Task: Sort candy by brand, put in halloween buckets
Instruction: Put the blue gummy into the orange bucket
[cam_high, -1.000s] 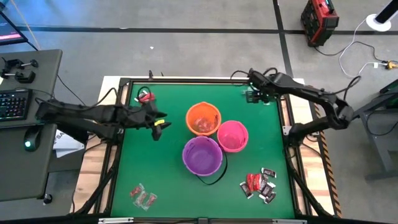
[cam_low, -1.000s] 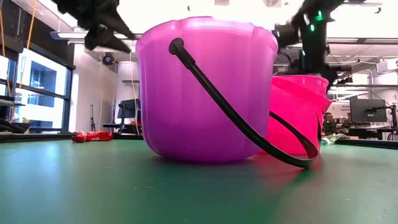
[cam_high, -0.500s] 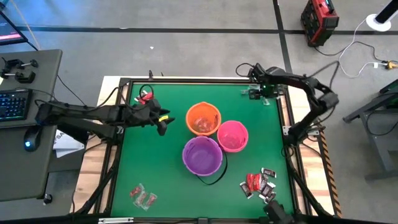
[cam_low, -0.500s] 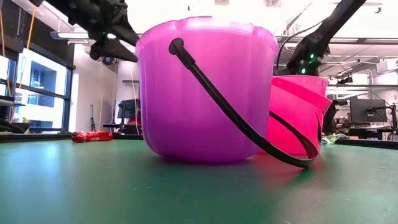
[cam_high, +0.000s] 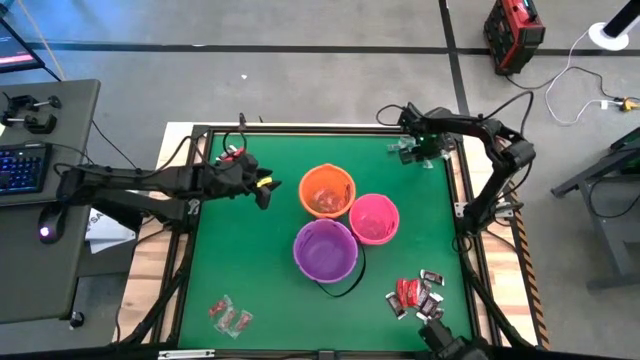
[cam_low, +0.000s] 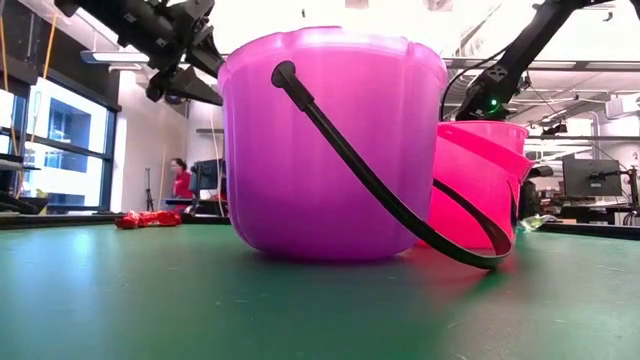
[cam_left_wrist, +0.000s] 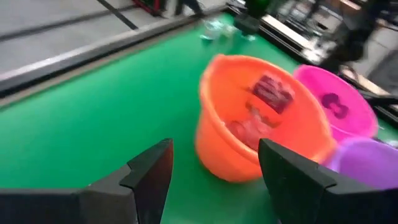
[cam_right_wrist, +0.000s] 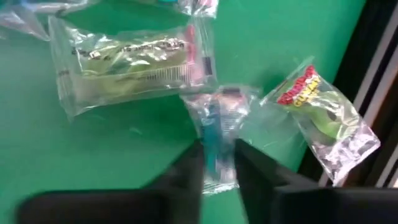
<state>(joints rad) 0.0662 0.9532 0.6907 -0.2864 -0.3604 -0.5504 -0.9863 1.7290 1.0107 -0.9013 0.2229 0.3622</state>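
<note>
My right gripper (cam_right_wrist: 217, 177) is down at the table's far right corner (cam_high: 408, 150), shut on a small clear-wrapped candy (cam_right_wrist: 214, 124) with a teal strip. Two green-and-clear candies (cam_right_wrist: 124, 62) (cam_right_wrist: 317, 112) lie flat on the mat beside it. My left gripper (cam_high: 262, 188) hangs open and empty just left of the orange bucket (cam_high: 327, 192), which holds red candy (cam_left_wrist: 268, 93). The pink bucket (cam_high: 374, 218) and the purple bucket (cam_high: 325, 250) stand beside the orange one. The purple bucket's black handle (cam_low: 400, 210) lies down on the mat. My right gripper pinches the clear candy between its two fingers, one on each long side near the end closest to the wrist (cam_right_wrist: 216, 163). The fingers come from above, slanting down. The rest of the candy lies on the green mat.
Red candies (cam_high: 233, 155) lie at the far left corner, also seen in the low view (cam_low: 148, 218). A red-and-clear pile (cam_high: 230, 318) lies near left, and a red and dark pile (cam_high: 418, 298) near right. The black table frame (cam_right_wrist: 373, 81) runs close to my right gripper.
My left gripper has drifted a little toward the far edge and the orange bucket, staying open. My right arm has folded in toward the far right corner, and its gripper has sunk lower over the candies there.
</note>
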